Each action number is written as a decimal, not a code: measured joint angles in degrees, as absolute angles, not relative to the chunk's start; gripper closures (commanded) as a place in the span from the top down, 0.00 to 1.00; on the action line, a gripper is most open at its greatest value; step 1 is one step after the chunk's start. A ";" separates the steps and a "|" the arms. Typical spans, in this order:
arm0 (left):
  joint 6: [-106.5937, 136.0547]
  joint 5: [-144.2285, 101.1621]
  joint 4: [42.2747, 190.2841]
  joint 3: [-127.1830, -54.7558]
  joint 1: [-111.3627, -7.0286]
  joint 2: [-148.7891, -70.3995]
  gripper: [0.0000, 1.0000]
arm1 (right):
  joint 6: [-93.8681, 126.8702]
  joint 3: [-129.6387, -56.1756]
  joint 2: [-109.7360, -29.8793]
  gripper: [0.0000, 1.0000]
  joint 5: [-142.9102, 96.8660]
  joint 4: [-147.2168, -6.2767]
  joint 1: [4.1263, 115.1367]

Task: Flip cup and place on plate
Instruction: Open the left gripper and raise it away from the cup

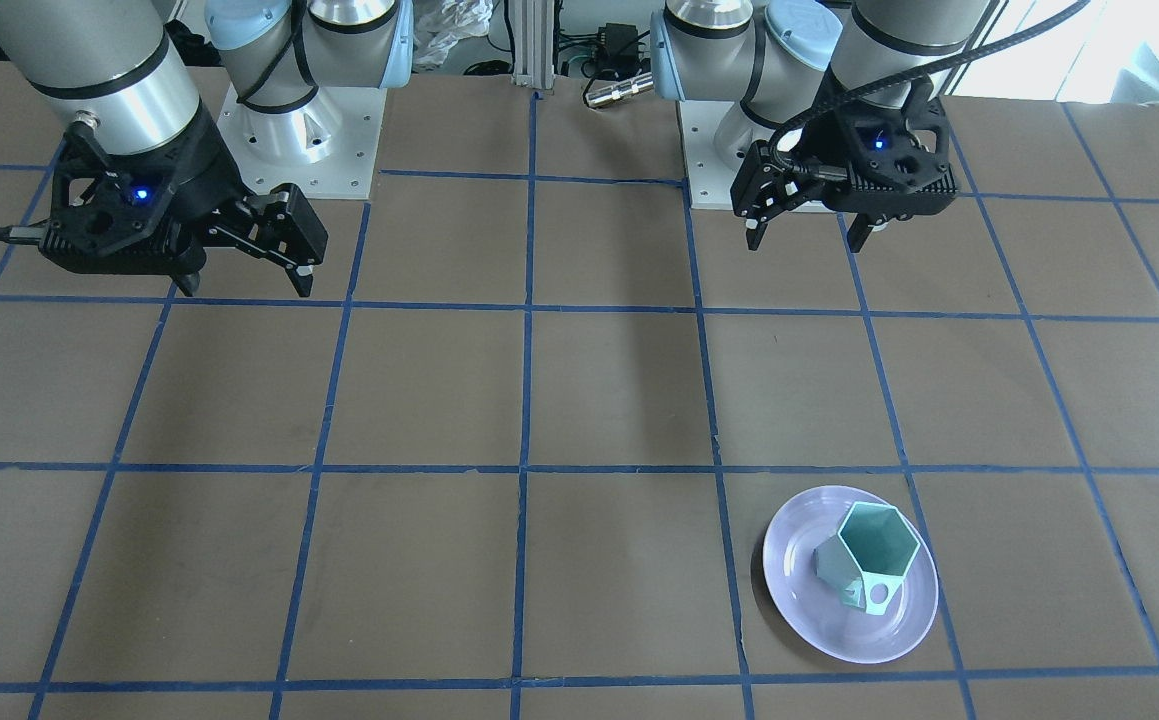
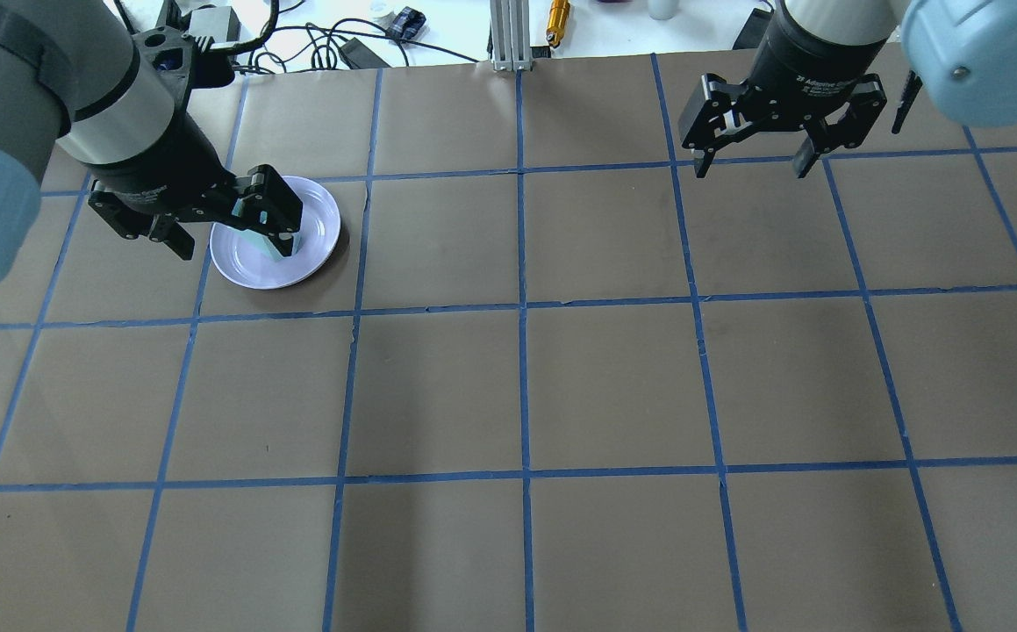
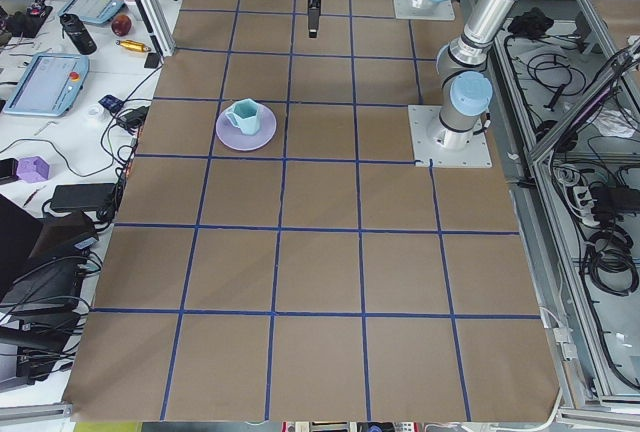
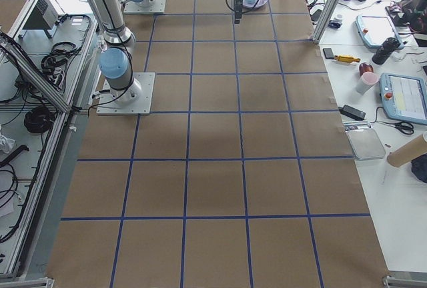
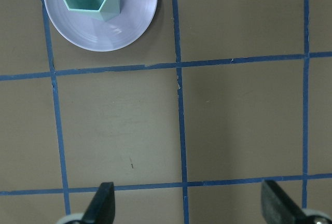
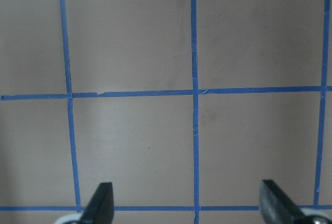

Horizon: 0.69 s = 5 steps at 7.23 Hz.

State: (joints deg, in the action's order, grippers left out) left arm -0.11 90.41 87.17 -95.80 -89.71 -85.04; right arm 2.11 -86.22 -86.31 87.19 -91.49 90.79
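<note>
Left fingers (image 5: pixel 104 206) stand wide apart with nothing between them, hanging well above the table (image 1: pixel 419 390) on the robot's side of the plate (image 1: pixel 804 600) and touching neither it nor the cup (image 1: pixel 869 548). The right fingers (image 6: pixel 101 206) are likewise spread and empty, high over bare table on the far side from the plate, with only blue grid lines under them. The cup stands on its base near the middle of the plate, its hexagonal mouth facing up and its angular handle pointing away from the robot. The plate lies flat on the table on the robot's left side. Judged from this, both the flip and the placing look done: the mouth is up, the base is seated, and nothing leans on the rim. That would explain why the left fingers are open and held clear, since a loose cup on a glossy plate could slide or tip if they brushed it. The right fingers seem parked where they cannot interfere. In the overhead view the left fingers overlap the plate, but only along that camera's line of sight.
</note>
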 measured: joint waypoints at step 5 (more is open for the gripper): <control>1.28 90.47 91.28 -90.90 -90.34 -87.56 1.00 | 2.11 -86.22 -86.31 1.00 87.19 -91.49 90.79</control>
